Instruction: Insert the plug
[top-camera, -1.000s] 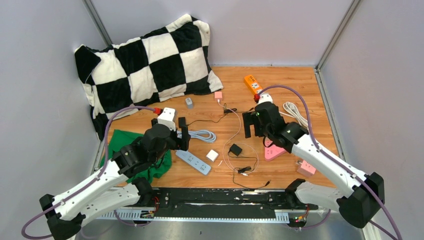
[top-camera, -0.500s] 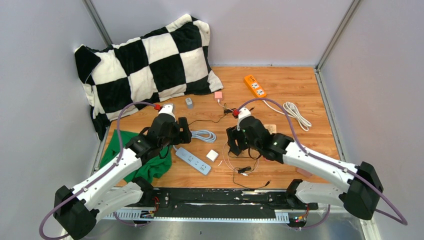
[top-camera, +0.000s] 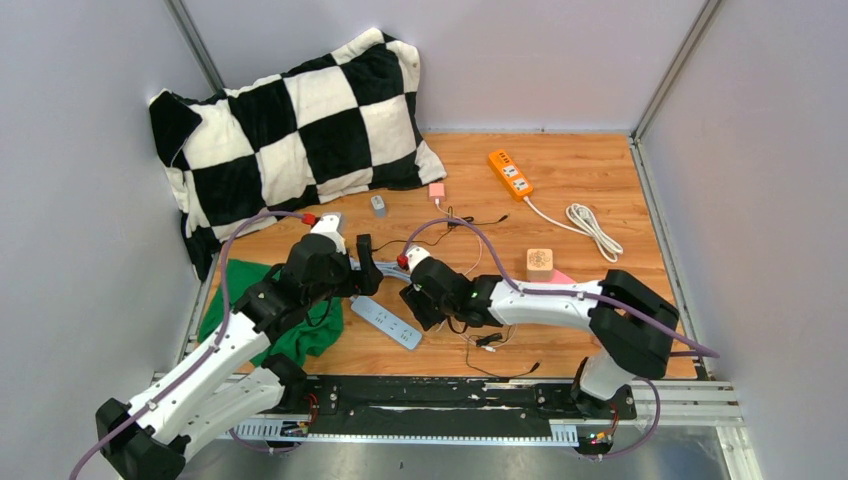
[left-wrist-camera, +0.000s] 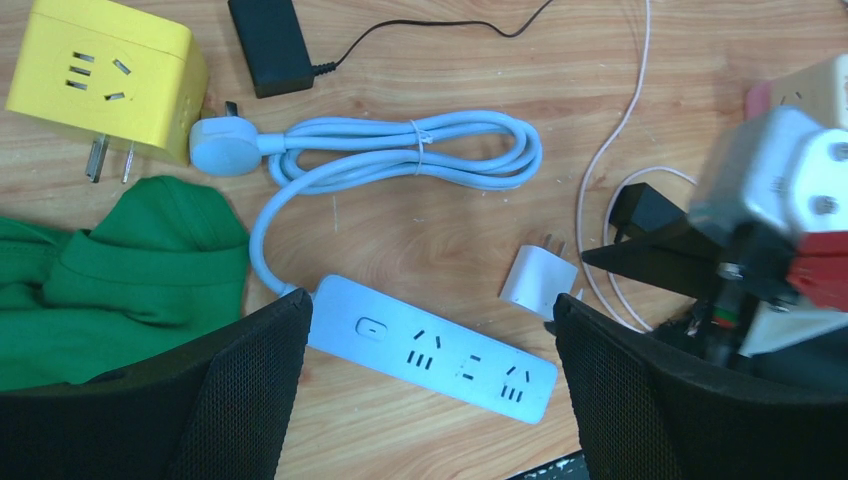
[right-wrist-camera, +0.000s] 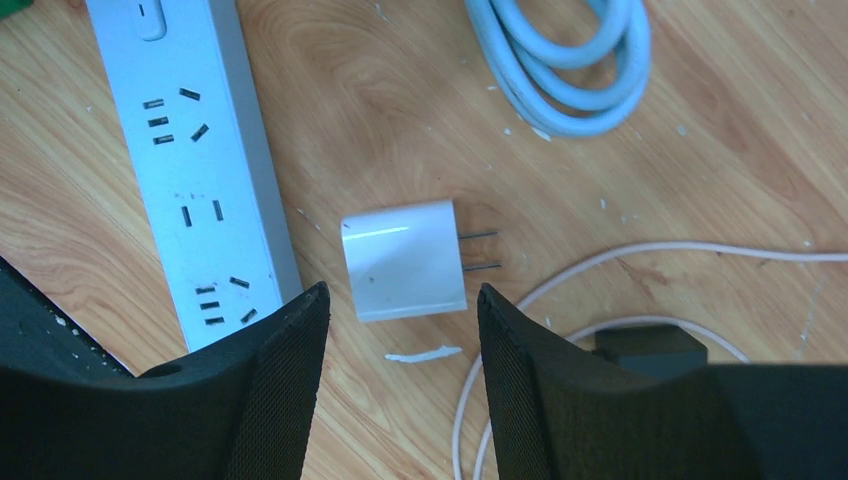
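The plug (right-wrist-camera: 405, 258) is a small white two-prong adapter lying flat on the wooden floor, prongs pointing right. My right gripper (right-wrist-camera: 400, 292) hangs over it, open, its fingers either side of the plug's near edge with a small gap on each side. In the top view the right gripper (top-camera: 418, 300) hides the plug. The pale blue power strip (left-wrist-camera: 440, 350) lies just left of the plug (left-wrist-camera: 540, 282). Above the strip's coiled cable my left gripper (left-wrist-camera: 430, 305) stands wide open, holding nothing; in the top view the left gripper (top-camera: 368, 268) is beside the strip (top-camera: 385, 322).
Around the strip lie its coiled cable (left-wrist-camera: 420, 150), a yellow cube adapter (left-wrist-camera: 100, 75), a black charger (left-wrist-camera: 270, 45) and a green cloth (top-camera: 270, 310). Thin pink and black wires (right-wrist-camera: 640, 255) loop right of the plug. A checkered pillow (top-camera: 300, 120), orange strip (top-camera: 510, 172) and wooden block (top-camera: 540, 263) lie farther back.
My right arm has swung left and forward from the back right to over the plug, its jaws narrowing. The left gripper has shifted slightly toward the strip, staying open.
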